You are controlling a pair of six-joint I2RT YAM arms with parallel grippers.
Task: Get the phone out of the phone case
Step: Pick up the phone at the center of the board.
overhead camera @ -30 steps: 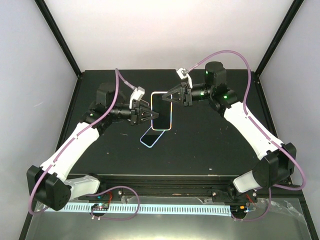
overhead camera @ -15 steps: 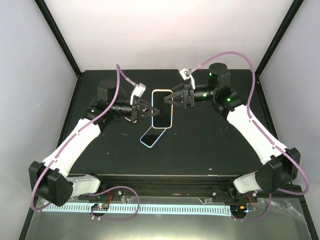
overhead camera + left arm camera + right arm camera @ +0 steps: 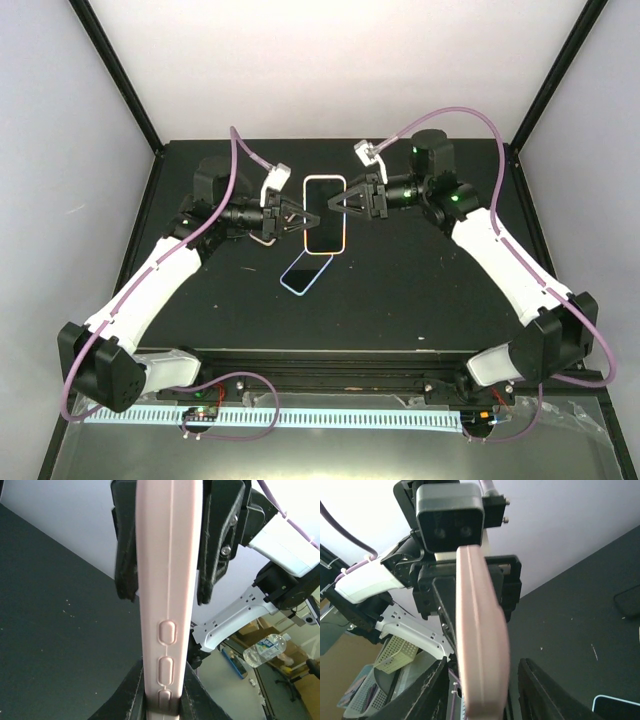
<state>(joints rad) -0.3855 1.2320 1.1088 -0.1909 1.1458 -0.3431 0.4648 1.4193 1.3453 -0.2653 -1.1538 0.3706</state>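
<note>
A pink phone case (image 3: pixel 325 220) hangs in the air over the middle of the black table (image 3: pixel 420 290), between both arms. Its face looks dark inside the rim; whether the phone is inside does not show. My left gripper (image 3: pixel 299 217) is shut on the case's left edge, pinching the side with the buttons (image 3: pixel 167 630). The right gripper (image 3: pixel 336 201) is open, its fingers (image 3: pixel 540 690) either side of the case's (image 3: pixel 480 645) opposite edge, with a gap on the right. A dark phone-shaped slab (image 3: pixel 305 272) with a pale blue rim lies flat on the table below.
Black frame posts (image 3: pixel 115 70) rise at the back corners, with white walls behind. The table's front rail (image 3: pixel 320 360) runs between the arm bases. Beyond the table are a water bottle (image 3: pixel 265 652) and a plastic basket (image 3: pixel 395 655).
The right gripper has let go of the case and now stands open around its edge. The left gripper has closed onto the other edge. The case has shifted slightly toward the back.
</note>
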